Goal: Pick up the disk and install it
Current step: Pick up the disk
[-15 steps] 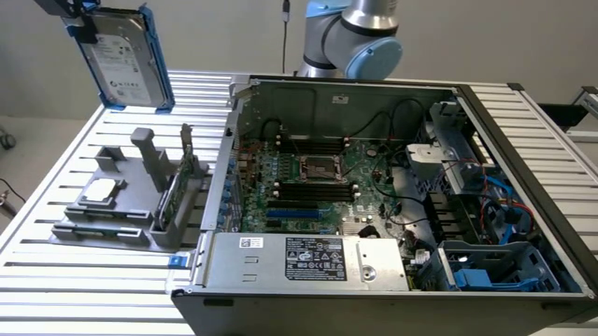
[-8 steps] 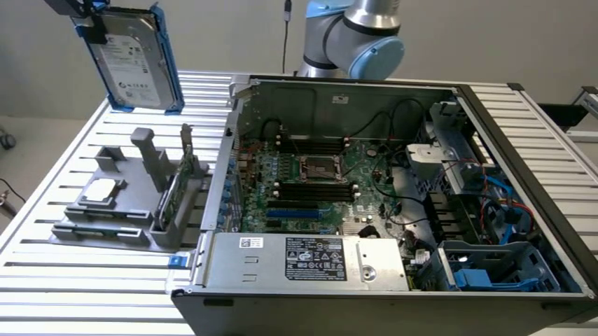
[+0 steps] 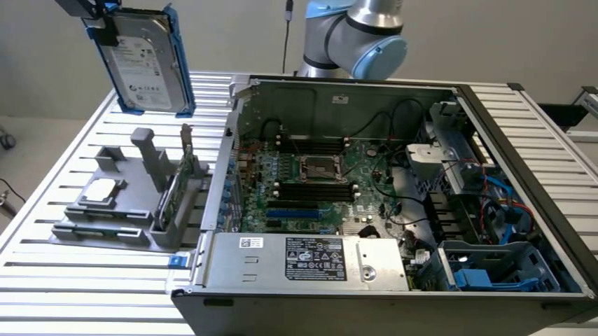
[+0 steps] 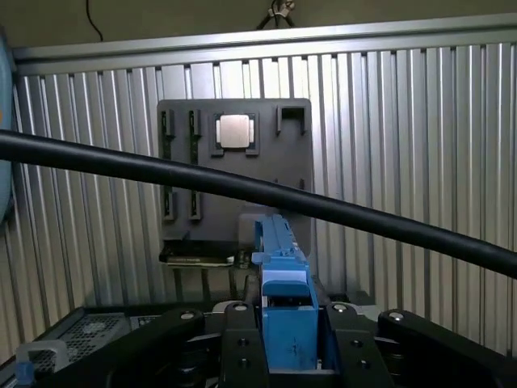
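You have the pick-up done: your pincer point(image 4: 287, 339) grips the disk point(image 3: 148, 63) by its blue carrier, upright in the air above the grey holder point(image 3: 140, 231) on the counter point(image 3: 56, 294), apparently well clear of the open case point(image 3: 355, 101), not yet installed.

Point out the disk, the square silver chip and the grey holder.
disk point(image 3: 145, 70): exterior view, on its labelled face.
square silver chip point(image 4: 234, 131): wrist view, centre of its top face.
grey holder point(image 3: 94, 232): exterior view, on its flat base.
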{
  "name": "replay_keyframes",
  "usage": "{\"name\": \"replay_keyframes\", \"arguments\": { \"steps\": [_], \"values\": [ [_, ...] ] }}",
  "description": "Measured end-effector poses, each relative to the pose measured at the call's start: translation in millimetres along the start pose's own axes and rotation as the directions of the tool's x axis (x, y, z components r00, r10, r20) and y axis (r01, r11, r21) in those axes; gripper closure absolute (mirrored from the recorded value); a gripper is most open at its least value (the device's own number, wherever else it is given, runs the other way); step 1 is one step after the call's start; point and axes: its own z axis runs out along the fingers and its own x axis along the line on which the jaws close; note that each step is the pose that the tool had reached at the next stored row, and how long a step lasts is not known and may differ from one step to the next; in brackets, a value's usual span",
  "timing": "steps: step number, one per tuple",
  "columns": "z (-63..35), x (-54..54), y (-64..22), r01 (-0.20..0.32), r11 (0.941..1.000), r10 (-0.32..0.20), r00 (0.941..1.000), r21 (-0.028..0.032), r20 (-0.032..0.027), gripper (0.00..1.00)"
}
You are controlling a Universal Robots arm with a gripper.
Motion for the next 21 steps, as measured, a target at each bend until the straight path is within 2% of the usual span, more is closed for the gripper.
{"name": "replay_keyframes", "arguments": {
  "steps": [21],
  "values": [
    [-20.8,34.6,-68.8,0.000,1.0000,0.000,1.0000,0.0008,0.0086,0.67]
  ]
}}
